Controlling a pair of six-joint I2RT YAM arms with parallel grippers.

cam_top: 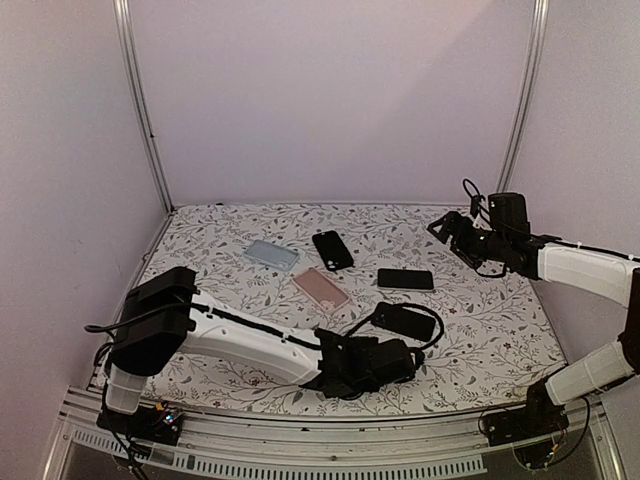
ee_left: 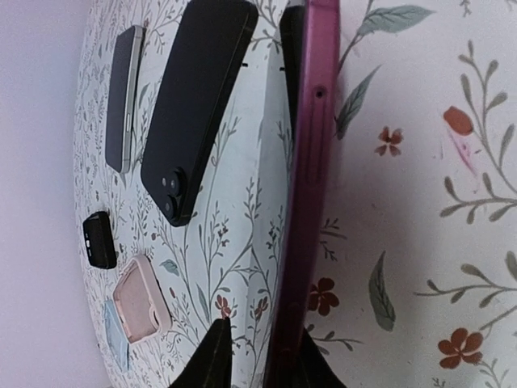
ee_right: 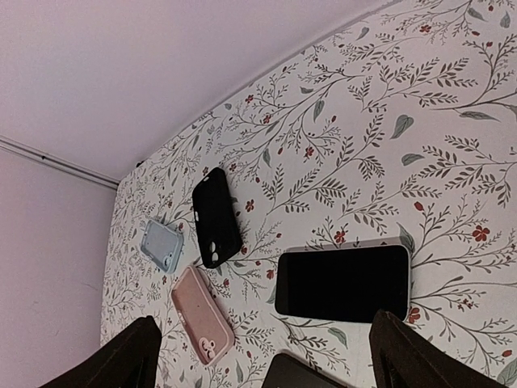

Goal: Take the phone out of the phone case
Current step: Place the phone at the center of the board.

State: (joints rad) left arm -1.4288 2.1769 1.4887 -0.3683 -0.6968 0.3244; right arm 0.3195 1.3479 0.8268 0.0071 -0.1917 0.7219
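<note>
Left wrist view: left gripper [ee_left: 265, 343] narrowly parted astride a pink phone standing on its edge; right gripper [ee_right: 265, 327] wide, empty, held clear

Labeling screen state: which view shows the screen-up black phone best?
Right wrist: the black phone is large, with its whole screen visible. Top external shows that phone small. Left wrist catches it nearly edge-on.
</note>
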